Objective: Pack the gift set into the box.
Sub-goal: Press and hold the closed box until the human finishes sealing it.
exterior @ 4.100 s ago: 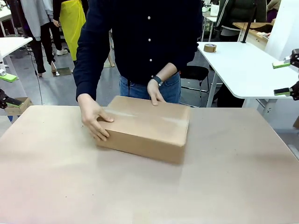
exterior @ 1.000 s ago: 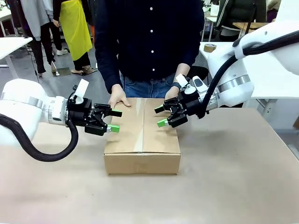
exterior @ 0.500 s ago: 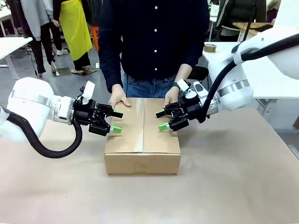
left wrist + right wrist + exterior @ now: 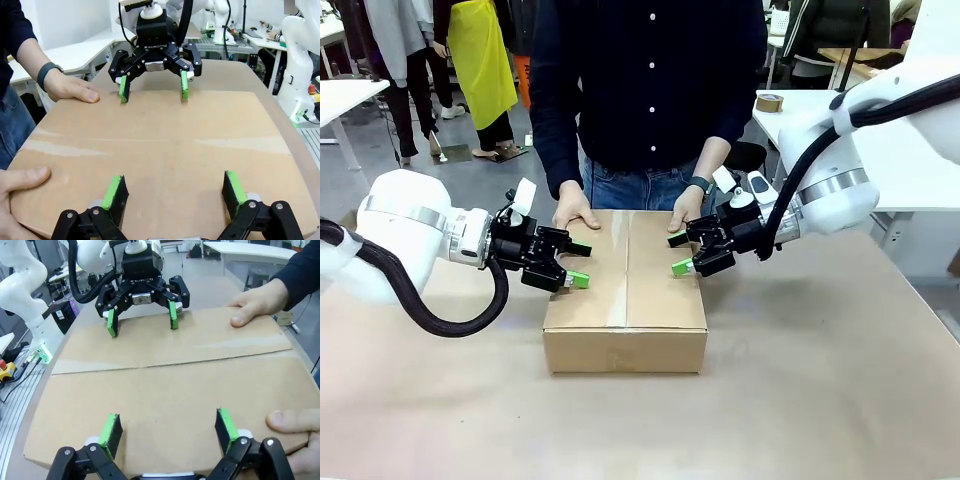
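1. Carton (image 4: 625, 290), corrugated brown cardboard, sits mid-table, nr the far edge; top flaps shut, meeting at a center seam w/ a pale strip along it. Contents hidden.
2. L gripper (image 4: 580, 264): fingers wide apart, nothing btwn them; tips over the carton's L side, aimed inward. Contact w/ cardboard: can't tell.
3. R gripper (image 4: 679, 254): also wide open, nothing held; tips at the carton's R side, facing the L gripper across the top, well apart from it. Contact: can't tell.
4. L arm (image 4: 415, 225) reaches in approx. level, wrist slightly down toward the carton; R arm (image 4: 835, 185) slopes down from upper R, wrist turned inward.
5. Person's R hand (image 4: 576, 206) on the carton's far L corner, fingers spread on top; person's L hand (image 4: 687, 207) on the far R corner, dark watch (image 4: 701, 184) on that wrist.
6. Tape roll (image 4: 769, 103) on white side table (image 4: 890, 150), beyond the main table (image 4: 800, 400).
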